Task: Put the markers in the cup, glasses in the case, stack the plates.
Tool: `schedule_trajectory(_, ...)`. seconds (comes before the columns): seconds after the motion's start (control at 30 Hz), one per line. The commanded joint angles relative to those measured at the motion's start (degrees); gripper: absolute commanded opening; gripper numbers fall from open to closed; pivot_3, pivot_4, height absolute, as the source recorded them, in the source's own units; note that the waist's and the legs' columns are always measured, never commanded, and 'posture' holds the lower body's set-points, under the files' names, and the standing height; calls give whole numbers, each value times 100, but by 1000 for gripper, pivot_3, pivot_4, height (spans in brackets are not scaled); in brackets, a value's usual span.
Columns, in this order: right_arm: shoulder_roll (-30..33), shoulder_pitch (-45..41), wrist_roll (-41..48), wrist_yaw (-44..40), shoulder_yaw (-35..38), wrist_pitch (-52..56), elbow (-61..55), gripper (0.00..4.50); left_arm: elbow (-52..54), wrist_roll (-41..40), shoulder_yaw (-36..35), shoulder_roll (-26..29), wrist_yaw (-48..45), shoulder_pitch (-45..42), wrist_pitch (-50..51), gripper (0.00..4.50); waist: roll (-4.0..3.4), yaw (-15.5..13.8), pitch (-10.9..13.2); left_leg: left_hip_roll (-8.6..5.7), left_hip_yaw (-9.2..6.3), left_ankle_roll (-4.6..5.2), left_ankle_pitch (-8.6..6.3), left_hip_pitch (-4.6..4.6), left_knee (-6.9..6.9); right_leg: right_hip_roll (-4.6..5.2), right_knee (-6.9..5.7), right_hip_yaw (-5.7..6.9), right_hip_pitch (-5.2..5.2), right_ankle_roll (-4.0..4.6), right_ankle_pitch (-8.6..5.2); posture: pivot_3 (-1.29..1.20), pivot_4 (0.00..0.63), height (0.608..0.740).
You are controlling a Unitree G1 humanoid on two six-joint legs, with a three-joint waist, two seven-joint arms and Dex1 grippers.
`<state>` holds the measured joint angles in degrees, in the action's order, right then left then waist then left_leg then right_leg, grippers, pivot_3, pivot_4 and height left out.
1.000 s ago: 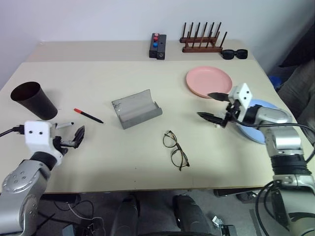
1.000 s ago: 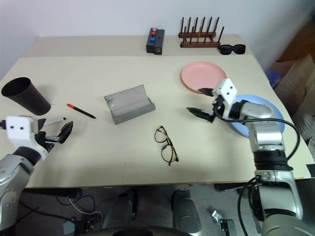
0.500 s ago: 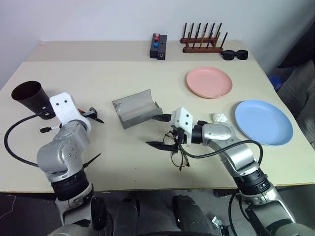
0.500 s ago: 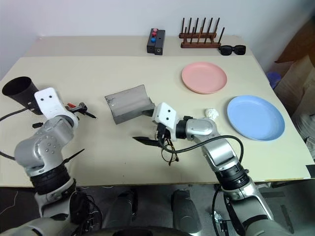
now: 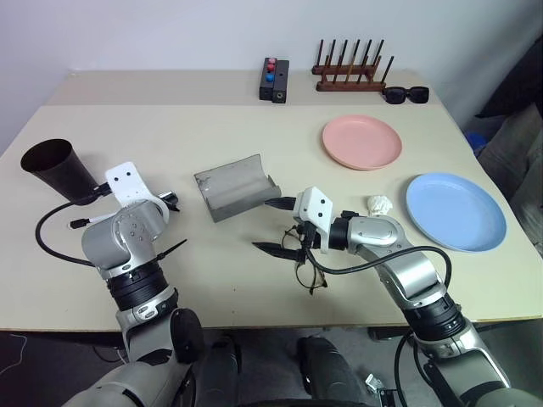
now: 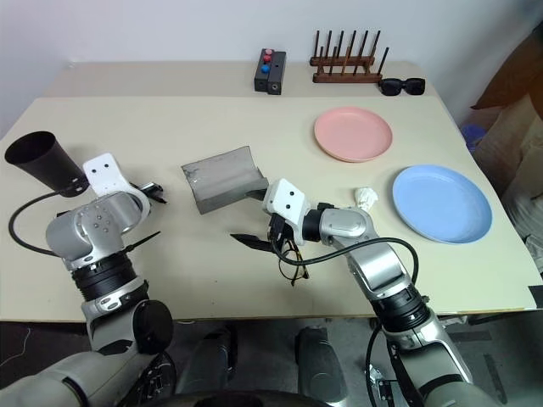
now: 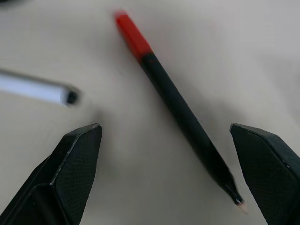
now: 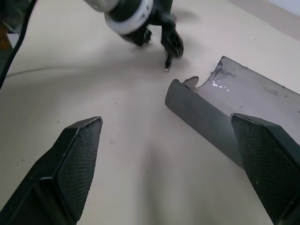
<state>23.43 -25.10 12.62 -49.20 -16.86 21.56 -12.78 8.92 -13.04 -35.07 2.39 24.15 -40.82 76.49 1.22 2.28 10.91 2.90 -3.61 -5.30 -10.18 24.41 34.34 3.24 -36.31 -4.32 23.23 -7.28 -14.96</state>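
The black marker with the red cap (image 7: 176, 101) lies on the table between the open fingers of my left gripper (image 7: 164, 140), which hovers just above it. The white marker (image 7: 33, 86) lies beside it, towards the dark cup (image 5: 55, 170). My right gripper (image 5: 273, 225) stands open and sideways right beside the glasses (image 5: 305, 263), partly hiding them. It points at the open grey case (image 5: 233, 186). The pink plate (image 5: 361, 142) and the blue plate (image 5: 456, 210) lie apart at the right.
A crumpled white scrap (image 5: 377, 204) lies between my right arm and the blue plate. At the back stand a black box with coloured buttons (image 5: 272, 79), a wooden rack (image 5: 352, 75) and black sunglasses (image 5: 405, 94).
My left gripper came forward from the front left edge to hover over the red-capped marker. My right gripper swung left from the blue plate to the glasses, then stayed still.
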Motion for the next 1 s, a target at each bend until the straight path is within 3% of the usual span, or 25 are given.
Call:
schedule_trajectory(0.03,-23,35,70,42,70,-35,-294,4452,-100,48,-165,-101,22,-241,258,4479,0,-6,0,0,0,-1,0,0,0,0,0,1,0,0,0,0,150,740)
schedule_trajectory(0.2,-65,23,39,80,31,-58,-249,4452,-218,311,-98,-78,-5,-485,969,4479,0,-4,0,0,0,-3,2,0,0,0,0,1,-1,-1,0,0,150,740)
schedule_trajectory(0.3,-80,1,24,91,27,-79,-208,4500,-117,492,-285,-185,27,-565,1147,3720,0,-3,0,0,-1,-4,2,0,0,0,0,1,-1,-2,0,0,150,740)
schedule_trajectory(0.53,-88,-15,14,72,27,-110,-148,4500,47,875,-409,-244,-47,-636,1338,130,0,-10,0,-1,-1,-6,3,0,-1,0,0,1,-1,-2,0,0,150,740)
schedule_trajectory(0.7,-110,-40,1,72,20,-140,-102,4500,279,1051,11,-116,-157,-476,648,53,0,2,0,-1,-1,-9,4,0,-2,0,0,1,-1,-2,1,0,150,740)
schedule_trajectory(0.8,-112,-27,-9,81,18,-150,-101,4500,608,1102,748,272,-685,34,-1110,53,1,23,0,0,-1,-14,7,0,-11,0,1,1,3,-3,2,0,150,740)
schedule_trajectory(0.87,-107,-12,-13,82,19,-162,-100,4500,856,873,949,401,-1343,365,-2635,53,2,15,1,1,-1,-21,11,1,-21,0,0,0,11,-3,3,0,150,740)
schedule_trajectory(1.0,-132,-19,-29,93,9,-176,-76,4500,917,855,1033,745,-1726,504,-4268,53,2,-24,1,2,-1,-27,14,1,-23,0,1,2,9,-2,3,0,150,740)
